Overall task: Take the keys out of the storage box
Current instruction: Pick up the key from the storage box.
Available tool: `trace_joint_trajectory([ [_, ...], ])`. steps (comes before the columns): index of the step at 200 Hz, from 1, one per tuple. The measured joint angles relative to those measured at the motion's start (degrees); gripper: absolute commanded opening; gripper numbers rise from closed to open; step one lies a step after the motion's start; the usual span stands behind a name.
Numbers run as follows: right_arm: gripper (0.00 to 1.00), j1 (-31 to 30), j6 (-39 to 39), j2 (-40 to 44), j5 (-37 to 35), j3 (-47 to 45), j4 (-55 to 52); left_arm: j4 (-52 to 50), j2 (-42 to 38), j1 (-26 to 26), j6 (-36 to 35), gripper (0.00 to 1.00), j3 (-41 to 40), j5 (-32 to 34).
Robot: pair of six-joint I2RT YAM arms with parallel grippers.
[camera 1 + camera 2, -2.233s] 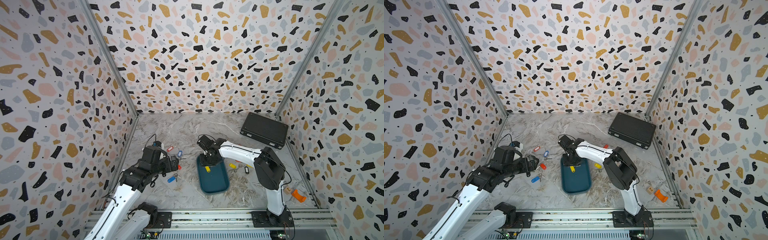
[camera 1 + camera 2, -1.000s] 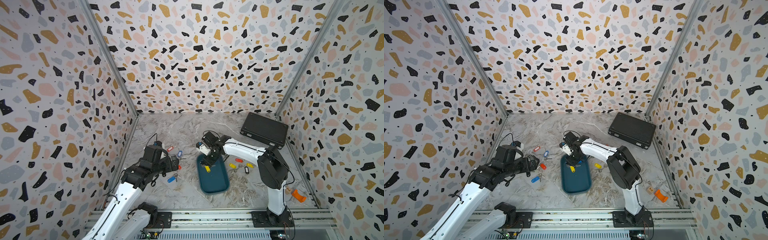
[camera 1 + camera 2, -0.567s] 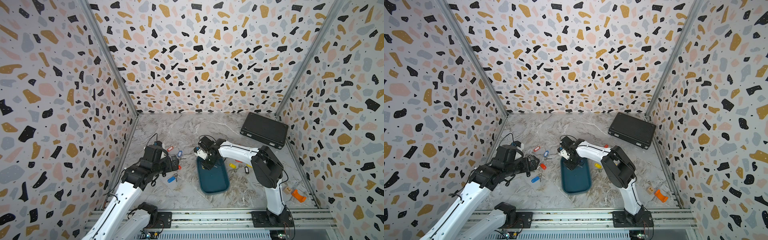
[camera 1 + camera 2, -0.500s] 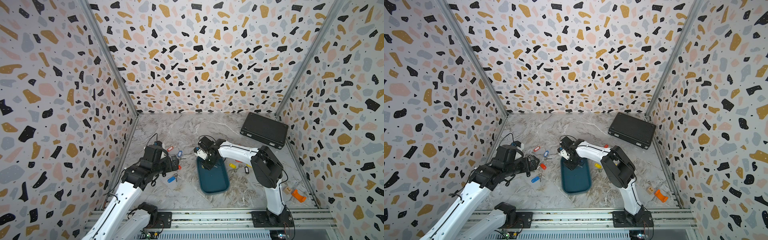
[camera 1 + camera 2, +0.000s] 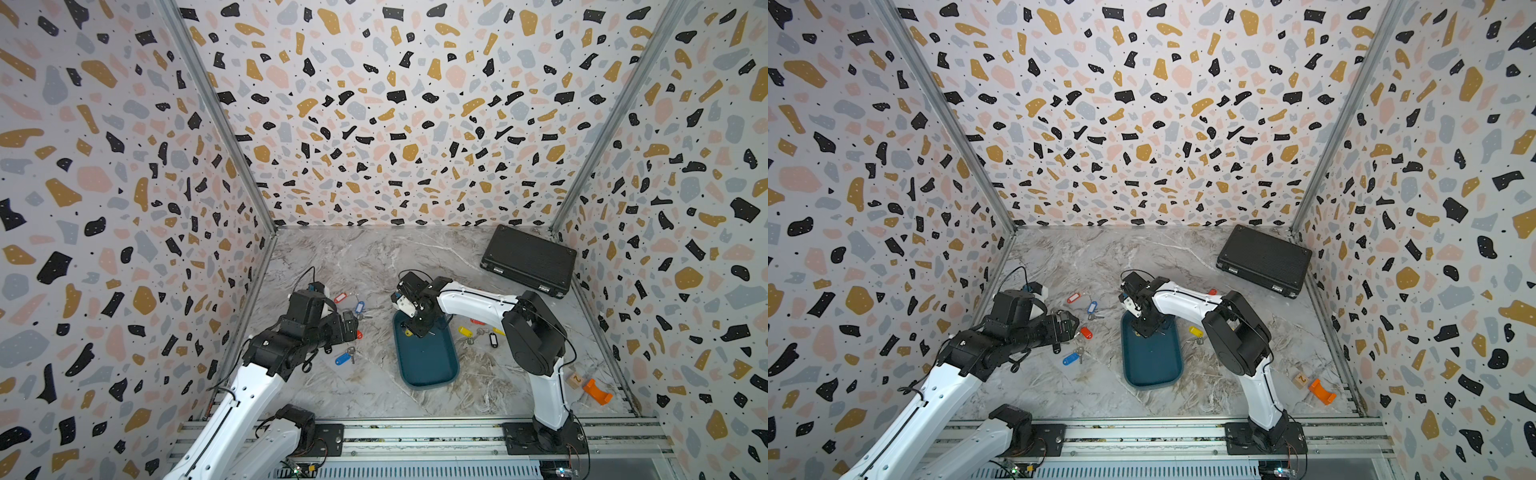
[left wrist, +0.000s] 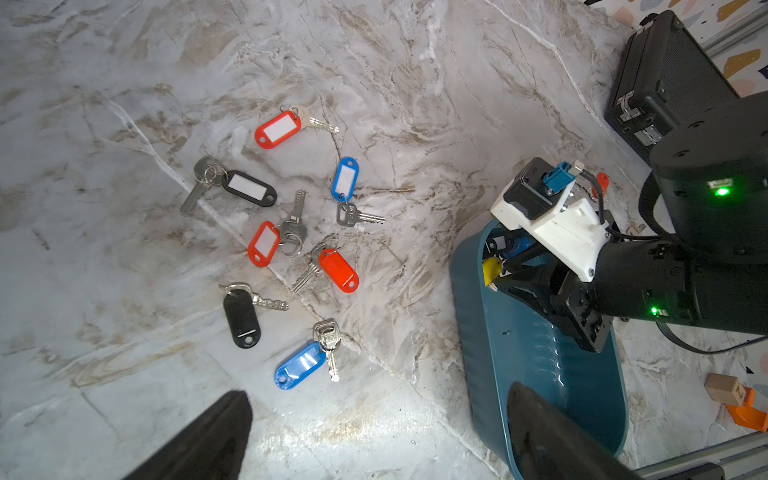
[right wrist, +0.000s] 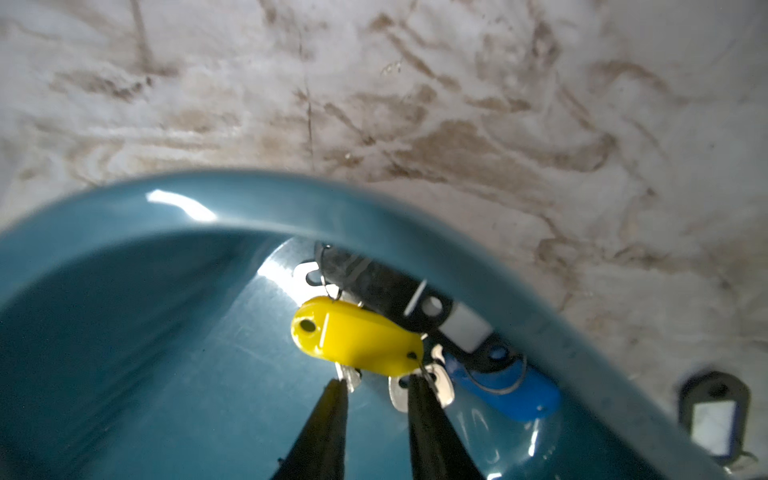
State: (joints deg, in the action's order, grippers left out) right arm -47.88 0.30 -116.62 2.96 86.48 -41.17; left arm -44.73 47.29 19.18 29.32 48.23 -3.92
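Note:
The teal storage box (image 5: 428,361) (image 5: 1152,361) lies mid-table. At its far end lie keys with a yellow tag (image 7: 357,336), a black tag (image 7: 374,282) and a blue tag (image 7: 507,390). My right gripper (image 5: 417,330) (image 7: 378,384) reaches down into that end. Its jaws stand narrowly open, tips just short of the yellow tag, with key metal and box floor between them. One fingertip (image 7: 415,384) touches a key head. My left gripper (image 5: 351,326) (image 6: 374,432) hovers wide open and empty, left of the box, over several tagged keys (image 6: 291,232) on the table.
More keys with yellow (image 5: 465,331) and black (image 5: 493,340) tags lie right of the box. A black briefcase (image 5: 528,259) sits at the back right. A wooden block (image 5: 575,379) and an orange piece (image 5: 597,392) lie front right. Patterned walls enclose three sides.
My right gripper has shifted slightly over the box's far end and come down to the yellow-tagged key. The left arm has stayed put.

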Motion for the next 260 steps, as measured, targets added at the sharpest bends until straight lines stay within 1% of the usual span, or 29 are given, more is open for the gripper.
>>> trace_joint_trajectory([
  [67, 0.32, 1.97, 1.16, 1.31, -0.33, 0.00, -0.39, 0.00, 0.11, 0.00, -0.02, 1.00, 0.00, -0.04],
  [95, 0.32, 3.41, 1.42, 3.10, 0.11, 0.00, -0.35, 0.00, 0.11, 0.00, -0.04, 1.00, 0.00, -0.04],
  [140, 0.32, 5.05, 1.66, 3.08, 1.55, -0.04, -0.17, -0.02, 0.11, 0.00, -0.04, 1.00, 0.00, -0.07],
  [201, 0.37, 5.05, 2.32, 3.08, 5.35, -1.51, 0.96, -0.02, 0.70, 0.00, -0.04, 1.00, 0.00, -0.09],
  [260, 0.41, 4.57, 1.79, 3.08, 6.21, -1.60, 0.83, 0.00, 0.70, 0.00, -0.07, 1.00, 0.00, -0.11],
])
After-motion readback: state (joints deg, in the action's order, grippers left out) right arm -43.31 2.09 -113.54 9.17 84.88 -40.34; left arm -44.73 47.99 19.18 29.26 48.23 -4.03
